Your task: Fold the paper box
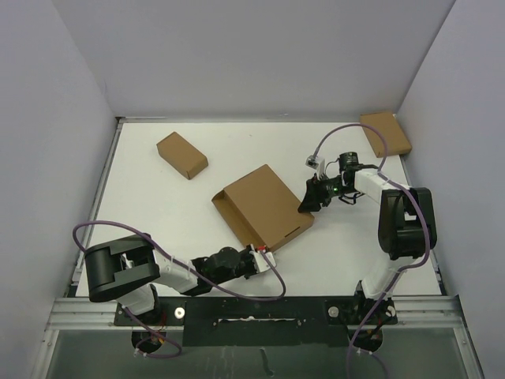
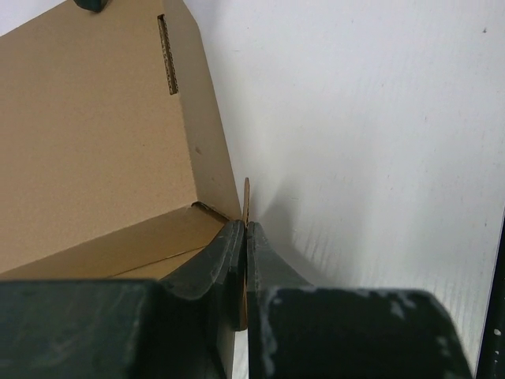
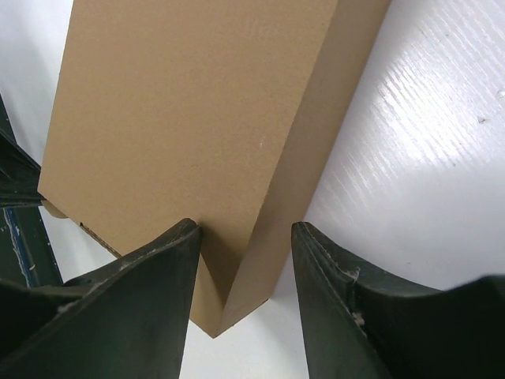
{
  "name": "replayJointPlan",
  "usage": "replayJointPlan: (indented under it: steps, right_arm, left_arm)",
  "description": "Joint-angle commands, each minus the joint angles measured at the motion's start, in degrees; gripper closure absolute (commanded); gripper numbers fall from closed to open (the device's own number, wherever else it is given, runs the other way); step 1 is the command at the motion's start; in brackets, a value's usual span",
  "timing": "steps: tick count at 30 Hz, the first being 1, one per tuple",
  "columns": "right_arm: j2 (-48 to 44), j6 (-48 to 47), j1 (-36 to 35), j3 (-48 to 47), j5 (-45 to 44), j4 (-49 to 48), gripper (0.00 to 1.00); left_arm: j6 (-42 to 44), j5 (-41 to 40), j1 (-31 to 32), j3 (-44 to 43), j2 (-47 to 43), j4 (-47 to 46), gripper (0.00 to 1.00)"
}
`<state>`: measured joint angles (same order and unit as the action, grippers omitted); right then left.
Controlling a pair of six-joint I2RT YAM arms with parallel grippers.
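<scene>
Paper box (image 1: 264, 207): part-folded, flat brown panel uppermost, near centre of white tabletop (image 1: 237, 150), turned diagonally.
Left end effector (image 1: 263, 256): at box's 6 o'clock corner, fingers pressed together, pinching thin upright cardboard flap (image 2: 247, 201) of box.
Right end effector (image 1: 312, 197): at box's 3 o'clock corner, fingers spread, straddling corner; one finger apart from box side.
Narrow slit (image 2: 166, 54): in top panel beside side fold.
Small cardboard box (image 1: 182, 155) at 11 o'clock, second small cardboard box (image 1: 386, 133) at 1 o'clock; both well apart from paper box.
</scene>
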<state>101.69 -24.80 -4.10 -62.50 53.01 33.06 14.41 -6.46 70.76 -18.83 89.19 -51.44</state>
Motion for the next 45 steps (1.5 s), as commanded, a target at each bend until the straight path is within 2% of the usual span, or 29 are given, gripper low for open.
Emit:
replayJointPlan:
  steps: [1, 13, 18, 45]
  right_arm:
    - [-0.1, 0.7, 0.3, -2.3, -1.7, -0.4, 0.51]
    - [1.6, 1.3, 0.1, -2.8, -4.5, 0.0, 0.61]
    - [2.0, 1.2, -0.2, -3.1, -5.9, 0.1, 0.63]
    - [2.9, 1.1, -0.8, -3.8, -7.7, 0.6, 0.64]
  left_arm:
    - [-2.3, 0.1, -0.4, -0.5, 0.8, -3.3, 1.00]
    - [-4.7, 0.3, -1.1, 1.5, 1.2, -5.3, 1.00]
    - [-6.9, -0.4, -1.5, 3.8, 2.7, -10.7, 1.00]
    - [-16.0, -1.1, -4.2, 6.7, 5.8, -16.0, 1.00]
